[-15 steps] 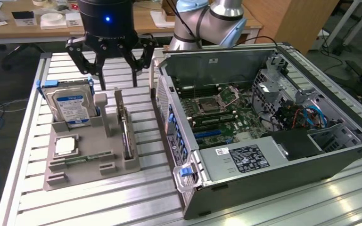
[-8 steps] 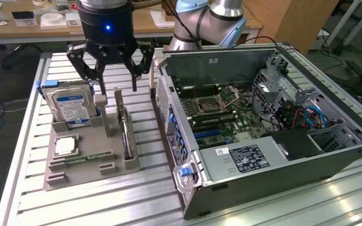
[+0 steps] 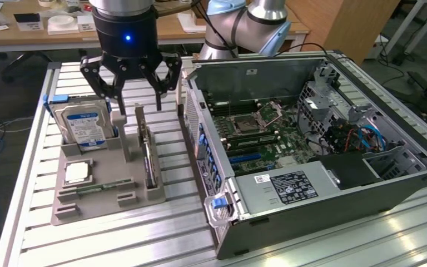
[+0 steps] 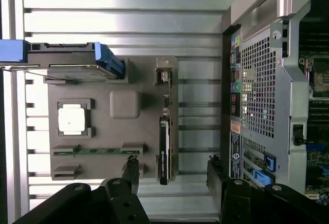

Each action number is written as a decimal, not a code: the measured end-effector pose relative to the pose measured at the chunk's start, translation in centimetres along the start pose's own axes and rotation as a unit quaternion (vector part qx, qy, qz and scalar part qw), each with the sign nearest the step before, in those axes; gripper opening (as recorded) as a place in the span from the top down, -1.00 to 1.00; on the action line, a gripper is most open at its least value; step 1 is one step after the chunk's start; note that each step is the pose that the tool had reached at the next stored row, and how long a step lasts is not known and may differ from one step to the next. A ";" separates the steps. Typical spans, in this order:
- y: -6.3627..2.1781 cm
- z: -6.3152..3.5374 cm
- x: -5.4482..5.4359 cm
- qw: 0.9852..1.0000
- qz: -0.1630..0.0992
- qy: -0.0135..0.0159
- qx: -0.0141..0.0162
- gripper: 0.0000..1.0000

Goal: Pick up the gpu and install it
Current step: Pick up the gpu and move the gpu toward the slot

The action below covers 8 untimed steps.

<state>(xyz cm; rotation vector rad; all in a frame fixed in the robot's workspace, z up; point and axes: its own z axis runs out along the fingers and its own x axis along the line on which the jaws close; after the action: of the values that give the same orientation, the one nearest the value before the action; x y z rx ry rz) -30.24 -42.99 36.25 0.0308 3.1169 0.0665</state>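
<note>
Gpu (image 3: 148, 161) (image 4: 164, 152), thin dark circuit card with silvery end bracket: standing on edge in the grey moulded tray (image 3: 102, 207) (image 4: 108, 131), sharing it with a boxy silver blue-labelled hard drive (image 3: 86, 127) (image 4: 77, 64), a square silvery chip (image 3: 78, 172) (image 4: 71, 119) and a narrow green memory stick (image 3: 95, 189) (image 4: 97, 151). Hovering above the card, black pincer (image 3: 139, 108) (image 4: 174, 165) released, spreading wide, touching nothing. Leaving only a narrow strip of slatted aluminium table (image 3: 124, 245) (image 4: 128, 18) between tray and open grey computer case (image 3: 310, 194) (image 4: 257, 80).

A slatted metal counter (image 3: 124, 245) (image 4: 128, 23) carries a grey holder tray (image 3: 102, 208) (image 4: 103, 126) near its edge on the exterior view's left. A hard drive (image 3: 86, 125) (image 4: 72, 62) stands upright in one tray corner. A square processor chip (image 3: 78, 172) (image 4: 71, 119) lies flat and a green memory stick (image 3: 98, 189) (image 4: 97, 151) stands on edge. An open computer case (image 3: 310, 214) (image 4: 262, 85) lies just beside the tray, showing its motherboard (image 3: 258, 128) and power supply (image 3: 291, 186).
</note>
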 end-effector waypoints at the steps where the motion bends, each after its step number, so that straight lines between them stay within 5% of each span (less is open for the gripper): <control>1: 0.00 0.06 0.0 1.000 0.000 0.000 0.000 -0.29; 8: -0.01 0.30 0.0 1.000 0.000 0.000 0.000 -0.29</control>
<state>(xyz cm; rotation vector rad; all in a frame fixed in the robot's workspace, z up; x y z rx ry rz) -30.24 -42.99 35.95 0.0309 3.1163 0.0664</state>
